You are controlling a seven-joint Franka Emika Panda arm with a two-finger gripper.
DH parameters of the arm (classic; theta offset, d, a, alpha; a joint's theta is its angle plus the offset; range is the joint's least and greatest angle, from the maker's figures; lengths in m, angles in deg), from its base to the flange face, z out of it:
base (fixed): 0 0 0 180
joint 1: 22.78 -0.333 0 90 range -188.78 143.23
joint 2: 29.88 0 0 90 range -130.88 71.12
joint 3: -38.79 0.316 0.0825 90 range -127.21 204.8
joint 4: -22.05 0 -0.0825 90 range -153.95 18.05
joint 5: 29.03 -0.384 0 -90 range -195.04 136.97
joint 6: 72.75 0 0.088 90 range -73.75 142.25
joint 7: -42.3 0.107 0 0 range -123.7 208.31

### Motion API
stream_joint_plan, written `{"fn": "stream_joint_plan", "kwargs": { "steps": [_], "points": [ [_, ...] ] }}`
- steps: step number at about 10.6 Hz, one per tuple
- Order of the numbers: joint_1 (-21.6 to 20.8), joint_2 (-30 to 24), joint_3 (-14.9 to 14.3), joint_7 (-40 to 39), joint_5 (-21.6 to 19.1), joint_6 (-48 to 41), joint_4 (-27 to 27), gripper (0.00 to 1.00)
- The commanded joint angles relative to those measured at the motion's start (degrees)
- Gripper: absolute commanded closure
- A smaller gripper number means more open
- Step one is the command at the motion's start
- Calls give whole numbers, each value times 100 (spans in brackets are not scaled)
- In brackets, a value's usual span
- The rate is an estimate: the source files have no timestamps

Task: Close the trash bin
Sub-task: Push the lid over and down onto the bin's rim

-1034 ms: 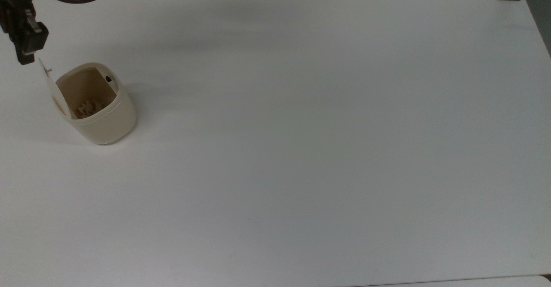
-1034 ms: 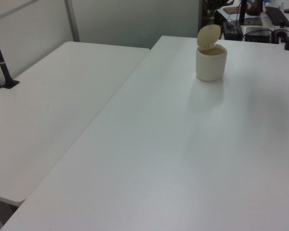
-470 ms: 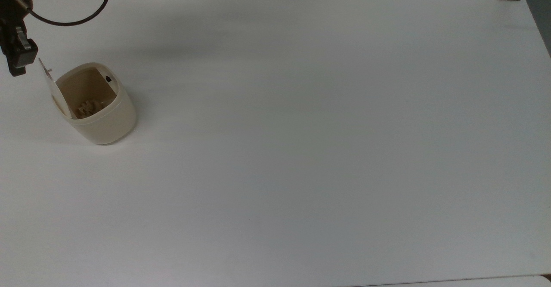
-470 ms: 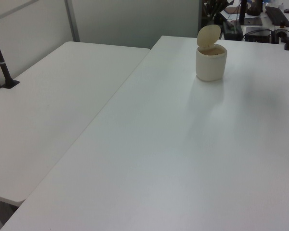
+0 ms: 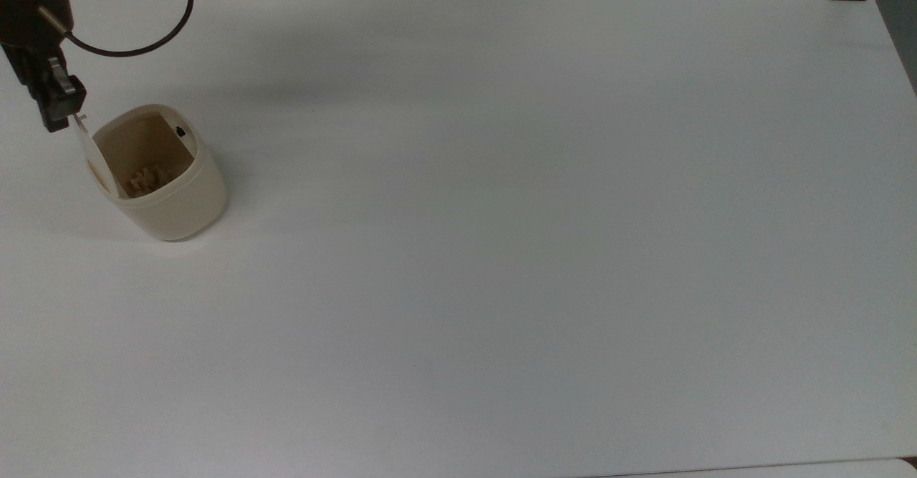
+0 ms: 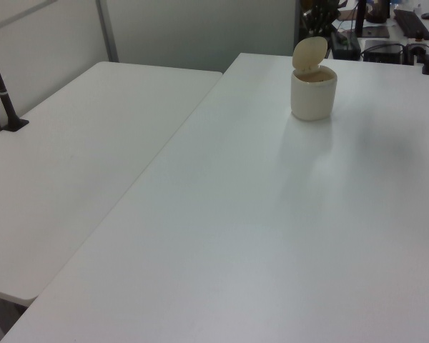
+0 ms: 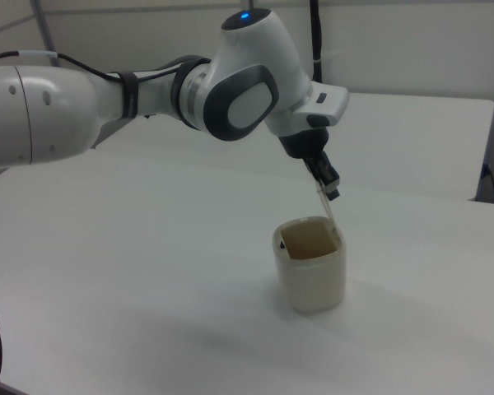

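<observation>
One gripper (image 5: 59, 116) hangs at the top view's far left, tips at the upper edge of the upright lid (image 5: 92, 154); whether its jaws grip cannot be told. Just right, one smooth cream rounded-square trash bin (image 5: 172, 191) stands open on the white table (image 5: 501, 249), with crumpled beige scraps (image 5: 145, 179) inside.

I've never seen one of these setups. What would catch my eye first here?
Probably the big white robot arm reaching in from the right view's left, its gripper right at the top edge of the raised lid. Below it stands a small cream trash bin, open, alone on a wide white table.
</observation>
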Motion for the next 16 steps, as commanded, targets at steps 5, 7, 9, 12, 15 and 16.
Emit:
{"fn": "stream_joint_plan", "kwargs": {
  "steps": [5, 7, 9, 12, 15, 16],
  "points": [
    [-365, 164, 67, -427, 22, -741, -400, 95],
    [-480, 401, 76, -445, 118, -714, -409, 95],
    [-515, 499, 84, -445, 153, -679, -470, 95],
    [-533, 246, 76, -463, 145, -766, -453, 93],
    [-559, -491, 84, -516, 136, -1063, -462, 59],
    [-603, -799, 128, -542, 136, -1405, -471, 30]
  ]
}}
